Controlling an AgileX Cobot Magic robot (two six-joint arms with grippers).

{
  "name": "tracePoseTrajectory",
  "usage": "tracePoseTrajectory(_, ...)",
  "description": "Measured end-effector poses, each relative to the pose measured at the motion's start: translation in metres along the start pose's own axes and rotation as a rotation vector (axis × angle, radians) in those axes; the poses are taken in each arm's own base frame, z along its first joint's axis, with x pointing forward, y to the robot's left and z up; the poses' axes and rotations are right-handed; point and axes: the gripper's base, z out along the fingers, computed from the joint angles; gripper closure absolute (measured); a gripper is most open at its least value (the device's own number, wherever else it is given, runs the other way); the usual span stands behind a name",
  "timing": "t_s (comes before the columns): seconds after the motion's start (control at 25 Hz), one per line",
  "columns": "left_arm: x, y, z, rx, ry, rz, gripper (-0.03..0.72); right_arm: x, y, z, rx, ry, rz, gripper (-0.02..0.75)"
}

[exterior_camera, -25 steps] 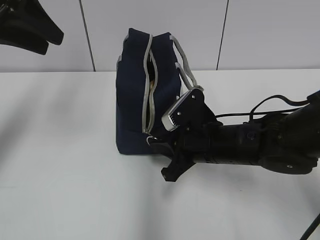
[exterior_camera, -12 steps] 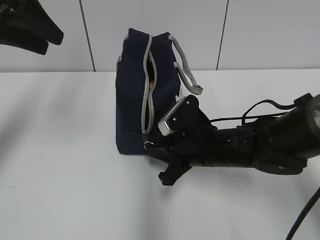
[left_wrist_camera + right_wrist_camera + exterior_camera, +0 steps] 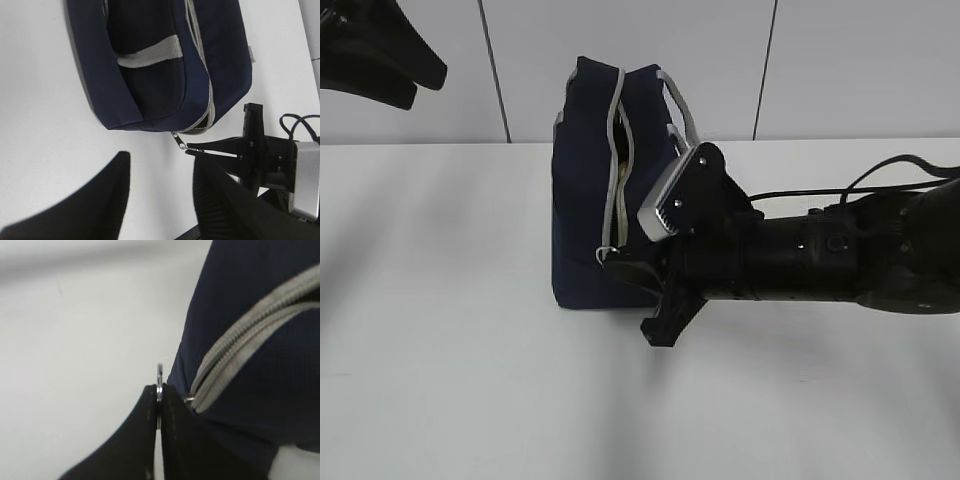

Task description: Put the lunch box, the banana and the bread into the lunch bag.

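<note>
The dark navy lunch bag [image 3: 582, 190] stands on the white table with its grey zipper facing me. The zipper gapes near the top, where something tan shows that I cannot name. My right gripper [image 3: 612, 262] is shut on the zipper's ring pull [image 3: 159, 376] low on the bag's front edge. The left wrist view shows the bag [image 3: 160, 90], the pull [image 3: 180, 145] and the right gripper [image 3: 192, 150]. My left gripper [image 3: 430, 88] is open and empty, high at the far left. The lunch box, banana and bread are not clearly in view.
The white table [image 3: 450, 350] stretches out on all sides of the bag. A pale panelled wall [image 3: 840, 70] stands behind it. The right arm and its cables [image 3: 880, 200] lie across the right side of the table.
My right gripper dipped slightly, then rose a little along the bag's front edge with the ring pull in it. The left arm has not moved.
</note>
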Motion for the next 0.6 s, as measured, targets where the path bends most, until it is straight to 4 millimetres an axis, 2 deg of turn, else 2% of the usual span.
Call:
tracePoseTrajectory(0.32,0.000,0.000,0.000,0.000,0.000,0.000,0.380,-0.027,-0.005,-0.012,-0.003,-0.037,-0.066,0.754)
tracePoseTrajectory(0.6,0.000,0.001,0.000,-0.006,-0.002,0.025,0.380,-0.055,-0.014,-0.013,-0.068,-0.038,-0.088,0.754)
